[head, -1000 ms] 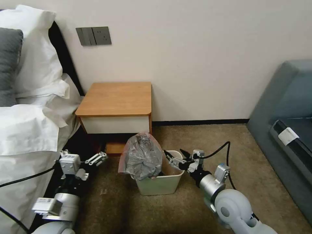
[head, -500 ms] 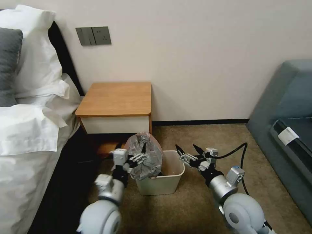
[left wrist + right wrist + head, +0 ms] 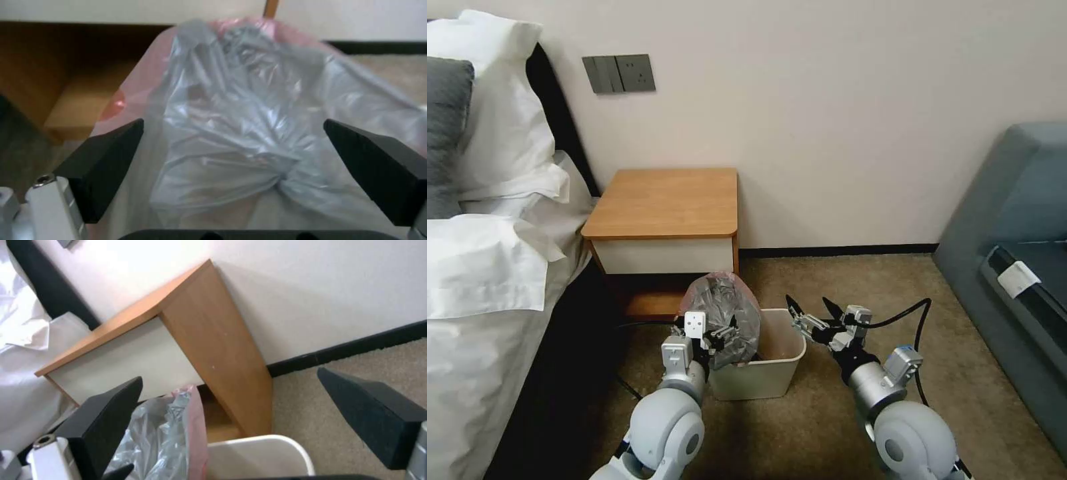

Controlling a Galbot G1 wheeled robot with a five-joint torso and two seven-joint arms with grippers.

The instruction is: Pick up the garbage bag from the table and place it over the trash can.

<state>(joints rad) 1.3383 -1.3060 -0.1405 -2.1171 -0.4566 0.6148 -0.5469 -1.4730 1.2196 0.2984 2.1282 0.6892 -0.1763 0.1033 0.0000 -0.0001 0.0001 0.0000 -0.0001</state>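
The garbage bag (image 3: 724, 327) is off the surface (image 3: 667, 201) and stands bunched over the near-bed side of the trash can (image 3: 760, 373), its lower part tucked inside the bin and its crumpled grey body with the pinkish rim rising above the rolled edge; the bin's side toward the sofa looks bare, so the bag is not yet spread over the whole opening. The step in hand appears to be taking hold of the bag's rim to stretch it across. To do this well, the left end effector (image 3: 720, 333) should close on a thin fold of the pink-tinted rim, not on the thick knotted bulk, since a grip on the bulk would likely just lift the whole wad; then the pull should go outward and down over the bin's edge, slowly, because the thin film can slip or tear and the light bin may shift on the carpet. In the left wrist view that end effector (image 3: 233, 156) stands with fingers spread wide, the crinkled bag (image 3: 240, 126) squarely between them and very close, though contact cannot be confirmed. The right end effector (image 3: 808, 319) hovers just beside the bin on the side away from the bag, fingers also spread and holding nothing.
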